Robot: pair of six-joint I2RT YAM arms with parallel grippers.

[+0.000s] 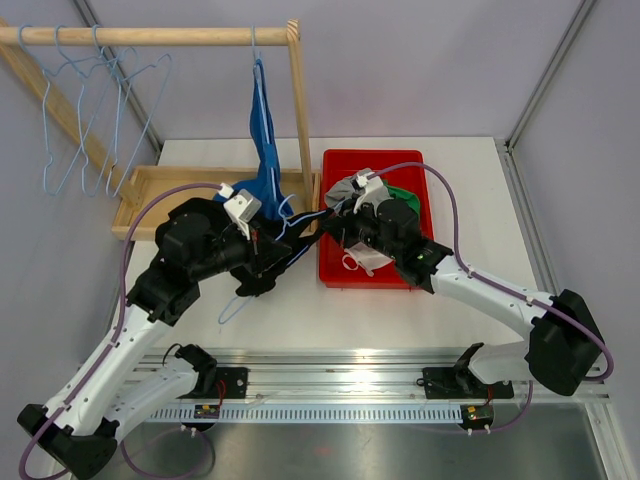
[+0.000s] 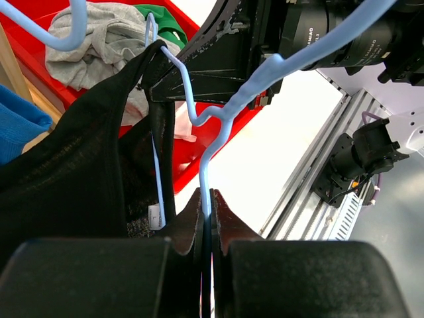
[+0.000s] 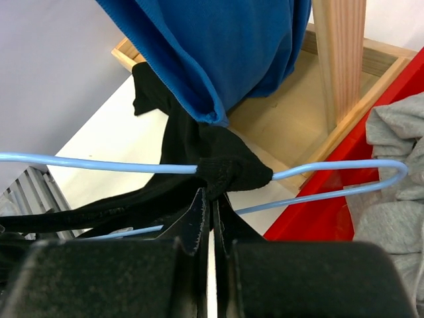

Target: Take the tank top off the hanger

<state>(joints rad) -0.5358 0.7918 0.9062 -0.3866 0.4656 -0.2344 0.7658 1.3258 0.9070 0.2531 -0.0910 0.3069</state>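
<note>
Left gripper (image 2: 206,199) filled the bottom of the left wrist cam. Its two fingers were pressed together w/ the thin wire of the light-blue hanger (image 2: 225,119) pinched between them, no gap visible beside the wire. From the pinch the wire went up, made a small kink & continued to the upper right. The black tank top (image 2: 73,172) was on this hanger, hanging at the left side of the wire, w/ one strap looped over the hanger shoulder near top centre. A small white label showed on the inner side of the fabric.

In the right wrist cam the right gripper (image 3: 211,199) had its fingers also closed tight. The tips nipped a bunched part of the tank top just under the hanger wire, where the fabric wrapped around the wire. The rest of the black fabric drooped to the lower left, beside the fingers.

In the top cam both grippers met btw. the wooden rack base (image 1: 140,200) & the red bin (image 1: 335,272), over the white table (image 1: 300,325), w/ hanger & tank top held btw. them. A blue garment (image 1: 265,150) hung from the wooden rail (image 1: 150,36) just behind, near the rack post. Several empty hangers (image 1: 100,120) hung at the left part of the rail, close together. In the bin lay a grey garment (image 1: 345,187) & a green garment (image 1: 405,195), side by side.
</note>
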